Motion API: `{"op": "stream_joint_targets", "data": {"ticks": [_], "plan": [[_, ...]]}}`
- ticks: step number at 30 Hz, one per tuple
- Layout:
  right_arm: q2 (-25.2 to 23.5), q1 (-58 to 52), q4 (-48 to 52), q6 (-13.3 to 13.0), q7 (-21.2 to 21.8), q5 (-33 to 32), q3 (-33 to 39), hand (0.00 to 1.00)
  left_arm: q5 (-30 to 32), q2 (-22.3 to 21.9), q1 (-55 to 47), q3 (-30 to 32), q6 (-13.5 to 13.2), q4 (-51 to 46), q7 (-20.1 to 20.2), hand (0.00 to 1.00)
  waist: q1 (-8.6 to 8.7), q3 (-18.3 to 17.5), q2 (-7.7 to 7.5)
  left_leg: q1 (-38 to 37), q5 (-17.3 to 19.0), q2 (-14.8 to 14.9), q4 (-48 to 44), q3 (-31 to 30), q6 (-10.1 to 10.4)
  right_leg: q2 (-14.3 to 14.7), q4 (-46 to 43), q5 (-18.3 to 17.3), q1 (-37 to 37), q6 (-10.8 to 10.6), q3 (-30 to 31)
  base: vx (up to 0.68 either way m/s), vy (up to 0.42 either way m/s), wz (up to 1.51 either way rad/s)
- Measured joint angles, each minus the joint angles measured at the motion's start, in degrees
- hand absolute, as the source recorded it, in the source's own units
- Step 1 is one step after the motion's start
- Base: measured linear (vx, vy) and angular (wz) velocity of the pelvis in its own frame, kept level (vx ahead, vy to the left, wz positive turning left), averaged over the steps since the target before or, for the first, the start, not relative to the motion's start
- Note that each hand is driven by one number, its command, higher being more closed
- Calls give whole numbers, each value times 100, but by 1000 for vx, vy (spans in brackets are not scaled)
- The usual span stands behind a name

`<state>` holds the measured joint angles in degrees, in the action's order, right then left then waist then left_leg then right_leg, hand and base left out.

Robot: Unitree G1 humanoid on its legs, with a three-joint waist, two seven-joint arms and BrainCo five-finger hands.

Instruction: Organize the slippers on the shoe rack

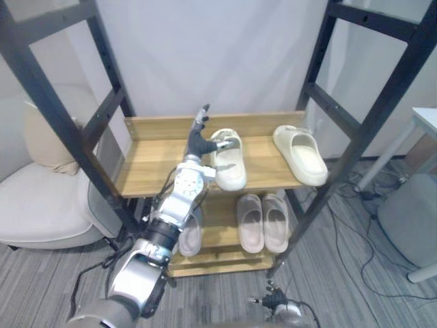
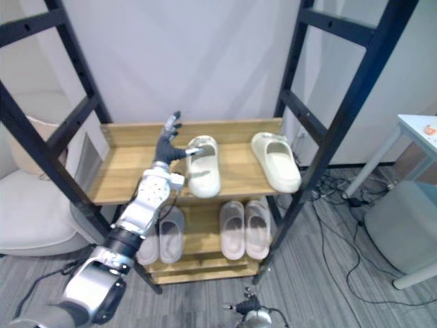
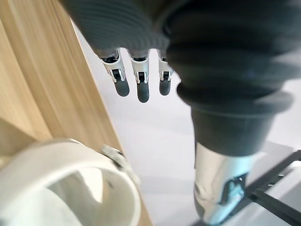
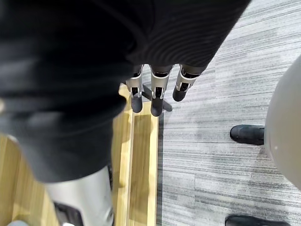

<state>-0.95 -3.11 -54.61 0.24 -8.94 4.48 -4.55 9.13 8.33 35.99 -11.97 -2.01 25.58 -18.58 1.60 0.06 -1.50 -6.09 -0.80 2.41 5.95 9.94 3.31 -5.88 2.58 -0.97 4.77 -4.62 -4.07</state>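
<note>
plain white wall (image 1: 225,48) behind, evenly lit, no hard shadows. floor: grey carpet (image 1: 369,273) with fine stripes. black metal frame (image 1: 386,102) with slanted uprights and crossbars, one side at left, one at right. cream armchair (image 1: 41,205) at far left, beige cushion (image 1: 42,140) propped against its back. white table (image 2: 422,128) at right edge, slim white leg down to carpet. grey rounded stool (image 1: 410,219) just below table. loose black cables (image 1: 355,205) on carpet between frame and stool.
</note>
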Motion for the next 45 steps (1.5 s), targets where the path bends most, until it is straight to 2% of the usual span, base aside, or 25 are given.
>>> {"op": "stream_joint_targets", "data": {"ticks": [5, 9, 16, 33, 38, 39, 45], "plan": [[66, 55, 1, -5, 2, 3, 2, 0, 328, 45, 0, 163, 108, 126, -100, 0, 82, 67, 30, 7, 7, -2, 1, 20, 7, 0, 19, 5, -9, 7, 15, -2, -3, -1], [104, 53, 1, -22, -5, 6, 8, 0, 492, 49, 1, 358, 206, 131, -261, 0, 94, 76, 41, 21, 21, 6, 1, 45, 28, 17, 46, 13, -27, 18, 43, -7, -15, -4], [110, 52, 1, -53, -12, 10, 43, 0, 643, 114, 58, 544, 306, 389, -283, 0, 120, 143, 105, 47, 41, 28, 0, 88, 57, 61, 68, 28, -83, 40, 124, 1, -16, -6], [125, -16, 207, -126, -78, 12, 209, 0, 793, 145, 200, 591, 405, 658, -285, 0, 155, 303, 162, 100, 47, 88, 0, 225, 67, 99, 52, 45, -188, 64, 226, -5, -7, -2], [136, -17, 216, -153, -110, 12, 209, 0, 1097, 145, 247, 587, 438, 679, -363, 0, 155, 325, 196, 100, 48, 94, 0, 234, 67, 103, 52, 48, -191, 67, 233, 0, 0, 0], [138, -17, 215, -158, -111, 12, 209, 0, 1204, 145, 277, 585, 473, 694, -363, 100, 155, 325, 197, 100, 48, 96, 0, 234, 67, 106, 52, 48, -192, 68, 233, 0, 0, 0], [150, -20, 220, -180, -111, 12, 213, 0, 1613, 149, 449, 582, 633, 833, -334, 100, 154, 335, 214, 99, 48, 98, -1, 236, 68, 108, 52, 49, -190, 69, 234, 0, 0, 0]]}}
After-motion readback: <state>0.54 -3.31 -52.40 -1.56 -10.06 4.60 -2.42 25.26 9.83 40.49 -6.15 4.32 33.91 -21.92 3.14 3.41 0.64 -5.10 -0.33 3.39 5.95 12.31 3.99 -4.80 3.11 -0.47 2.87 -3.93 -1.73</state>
